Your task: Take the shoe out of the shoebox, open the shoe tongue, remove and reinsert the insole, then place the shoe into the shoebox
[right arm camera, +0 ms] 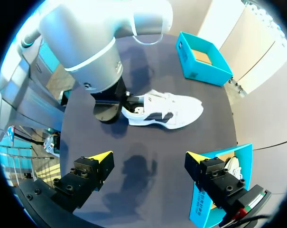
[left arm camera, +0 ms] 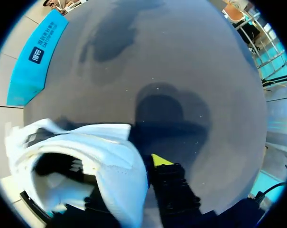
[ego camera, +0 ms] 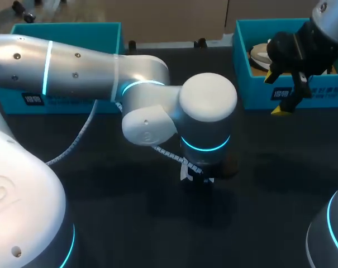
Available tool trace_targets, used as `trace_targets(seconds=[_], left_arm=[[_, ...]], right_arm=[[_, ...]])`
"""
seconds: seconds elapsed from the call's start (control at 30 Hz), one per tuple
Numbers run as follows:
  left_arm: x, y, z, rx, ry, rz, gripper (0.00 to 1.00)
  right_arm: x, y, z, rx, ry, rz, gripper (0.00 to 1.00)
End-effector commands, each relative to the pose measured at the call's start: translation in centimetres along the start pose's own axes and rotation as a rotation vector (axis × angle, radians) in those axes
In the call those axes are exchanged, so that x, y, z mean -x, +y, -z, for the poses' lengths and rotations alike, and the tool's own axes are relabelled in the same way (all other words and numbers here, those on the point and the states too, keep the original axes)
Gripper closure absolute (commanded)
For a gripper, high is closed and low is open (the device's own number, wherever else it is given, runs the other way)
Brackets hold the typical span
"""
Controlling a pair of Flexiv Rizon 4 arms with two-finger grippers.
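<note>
Left pincer (right arm camera: 128,101) is low on the bench (ego camera: 101,190), clamped on the heel collar of the white shoe (right arm camera: 164,112), which sits mid-bench. The left arm (ego camera: 157,100) blocks the shoe from overhead. Right pincer (ego camera: 276,94) is wide open and holds nothing. It hovers by the front wall of the right teal shoebox (ego camera: 252,95), which has a second shoe (ego camera: 259,54) inside. The other teal shoebox (ego camera: 74,30) is at far left.

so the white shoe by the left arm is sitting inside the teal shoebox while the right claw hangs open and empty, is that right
Not quite. The white shoe lies on the black table, outside and apart from the teal shoebox beyond it, as the right wrist view shows. The right claw does hang open and empty.
</note>
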State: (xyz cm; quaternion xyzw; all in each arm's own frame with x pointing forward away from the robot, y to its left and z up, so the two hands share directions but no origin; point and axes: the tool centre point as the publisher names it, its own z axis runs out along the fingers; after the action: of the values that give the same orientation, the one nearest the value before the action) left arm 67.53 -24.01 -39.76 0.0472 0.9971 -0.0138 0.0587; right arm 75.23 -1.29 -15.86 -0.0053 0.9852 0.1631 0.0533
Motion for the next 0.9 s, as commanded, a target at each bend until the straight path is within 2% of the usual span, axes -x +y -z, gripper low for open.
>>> trace_targets(seconds=[0.03, 0.2, 0.47, 0.57, 0.67, 0.9], left_arm=[[0.2, 0.2, -0.1, -0.014, 0.038, -0.001, 1.0], [0.1, 0.4, 0.5, -0.018, 0.059, -0.001, 1.0], [1.0, 1.2, 3.3, 0.01, 0.135, 0.03, 1.0], [1.3, 1.6, 4.4, 0.051, 0.173, 0.048, 1.0], [1.8, 2.1, 5.3, 0.051, 0.223, 0.067, 1.0], [2.5, 3.2, 8.2, 0.044, 0.229, 0.062, 1.0]], right_arm=[[0.1, 0.0, -0.1, -0.003, 0.002, 0.0, 0.0], [0.1, 0.0, -0.1, -0.003, 0.002, 0.0, 0.0], [0.1, 0.0, -0.1, -0.003, 0.002, 0.0, 0.0], [0.1, 0.0, -0.1, -0.003, 0.002, 0.0, 0.0], [0.1, 0.0, -0.1, -0.003, 0.002, 0.0, 0.0], [0.1, 0.0, -0.1, -0.003, 0.002, 0.0, 0.0]])
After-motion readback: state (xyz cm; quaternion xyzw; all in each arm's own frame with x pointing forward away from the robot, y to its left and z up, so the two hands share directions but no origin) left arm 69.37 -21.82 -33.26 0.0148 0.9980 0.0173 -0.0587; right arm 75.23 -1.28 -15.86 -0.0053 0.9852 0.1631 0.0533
